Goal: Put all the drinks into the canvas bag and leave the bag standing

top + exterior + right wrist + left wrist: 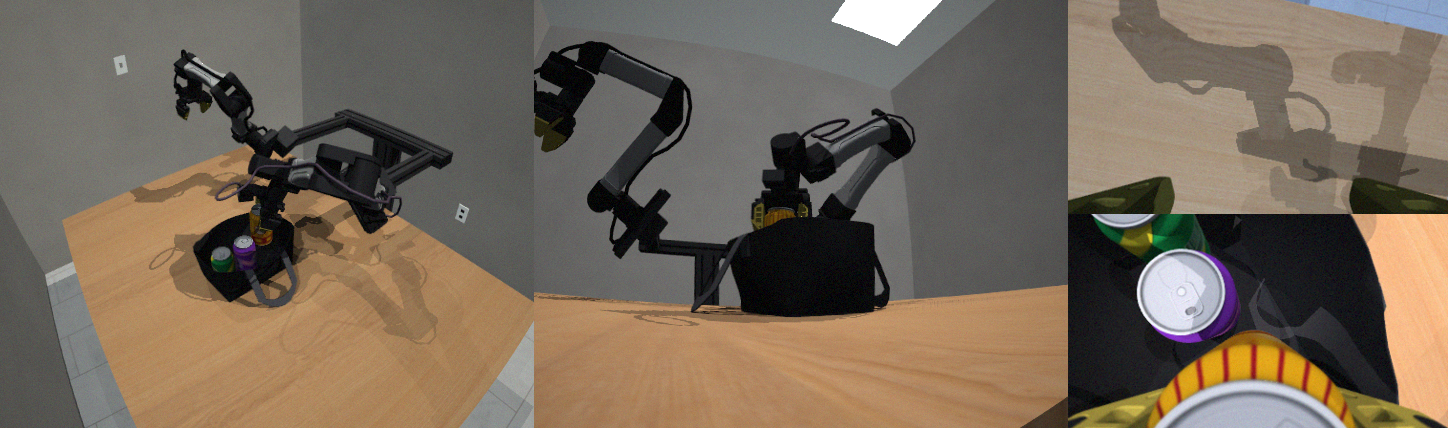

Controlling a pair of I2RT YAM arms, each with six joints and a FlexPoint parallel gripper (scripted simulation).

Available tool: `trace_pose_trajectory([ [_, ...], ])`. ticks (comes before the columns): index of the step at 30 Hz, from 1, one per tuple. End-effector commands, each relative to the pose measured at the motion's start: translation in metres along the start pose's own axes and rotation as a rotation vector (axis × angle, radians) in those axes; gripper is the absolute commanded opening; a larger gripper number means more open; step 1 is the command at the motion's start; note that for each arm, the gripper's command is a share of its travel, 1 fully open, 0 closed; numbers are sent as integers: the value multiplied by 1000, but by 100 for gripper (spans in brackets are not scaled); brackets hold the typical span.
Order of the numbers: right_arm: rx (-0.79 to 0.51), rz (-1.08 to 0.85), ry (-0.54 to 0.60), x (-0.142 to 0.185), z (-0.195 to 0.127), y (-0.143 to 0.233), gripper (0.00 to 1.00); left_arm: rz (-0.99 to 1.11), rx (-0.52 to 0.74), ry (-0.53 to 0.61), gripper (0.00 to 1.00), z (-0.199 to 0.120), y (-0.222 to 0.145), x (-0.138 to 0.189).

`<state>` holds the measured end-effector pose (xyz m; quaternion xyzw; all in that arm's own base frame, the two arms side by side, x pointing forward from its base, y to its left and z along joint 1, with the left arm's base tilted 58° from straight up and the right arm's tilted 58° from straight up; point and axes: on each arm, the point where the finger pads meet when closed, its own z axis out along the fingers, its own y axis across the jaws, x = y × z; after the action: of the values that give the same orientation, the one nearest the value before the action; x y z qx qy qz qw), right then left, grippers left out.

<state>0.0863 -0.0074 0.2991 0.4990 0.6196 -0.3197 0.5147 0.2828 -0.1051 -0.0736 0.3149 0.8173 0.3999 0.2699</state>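
Between the corners of the tabletop (300,370) (784,370) (1418,310) (1125,115), nearer the edge by the arms' mount, the black bag (230,287) (809,270) (1335,262) stands walls up; green can (222,260) (1170,240) and purple can (245,255) (1187,292) are upright inside; the left gripper (261,227) (781,215) (1252,394), partly spread, grips the yellow can (262,236) (779,217) (1254,362) within the walls; the right gripper (195,112) (549,135) (1261,187) hangs wide open, holding nothing.

Both arms are black at the joints with pale grey links (202,73) (636,73), dark cables (689,112) looping loosely alongside.

Yellow can (1254,362) cut off by lower edge; base apparently hidden.
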Motion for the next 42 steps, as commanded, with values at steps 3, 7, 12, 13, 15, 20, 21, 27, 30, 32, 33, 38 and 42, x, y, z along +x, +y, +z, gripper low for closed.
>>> trace_pose_trajectory([
  [3, 17, -18, -15, 1, -8, 2, 86, -70, 18, -92, 67, -5, -3, -28],
  [7, 17, -18, -15, 1, -8, 2, 86, -63, 19, -84, 67, 5, -3, -20],
  [12, 17, -18, -15, 1, -8, 2, 86, -67, 21, -89, 67, 10, -2, -19],
  [13, 17, -18, -15, 1, -8, 2, 86, -65, 21, -91, 67, 11, -3, -19],
  [15, 17, -18, -15, 1, -8, 2, 86, -63, 22, -88, 67, 14, -2, -16],
  [20, 17, -18, -15, 1, -8, 2, 86, -70, 22, -94, 67, 13, -2, -20],
  [21, 17, -18, -15, 1, -8, 2, 86, -66, 21, -87, 67, 20, -1, -14],
  [27, 17, -18, -15, 1, -8, 2, 86, -64, 22, -92, 67, 26, -1, -12],
  [30, 17, -18, -15, 1, -8, 2, 86, -62, 21, -94, 67, 29, -1, -10],
  [32, 17, -18, -15, 1, -8, 2, 86, -66, 20, -95, 67, 32, 0, -10],
  [33, 17, -18, -15, 1, -8, 2, 86, -65, 20, -92, 67, 34, 0, -8],
  [38, 17, -18, -15, 1, -8, 2, 86, -63, 20, -90, 67, 38, 0, -5],
  [42, 17, -18, -15, 1, -8, 2, 86, -56, 21, -95, 67, 38, -1, -6],
])
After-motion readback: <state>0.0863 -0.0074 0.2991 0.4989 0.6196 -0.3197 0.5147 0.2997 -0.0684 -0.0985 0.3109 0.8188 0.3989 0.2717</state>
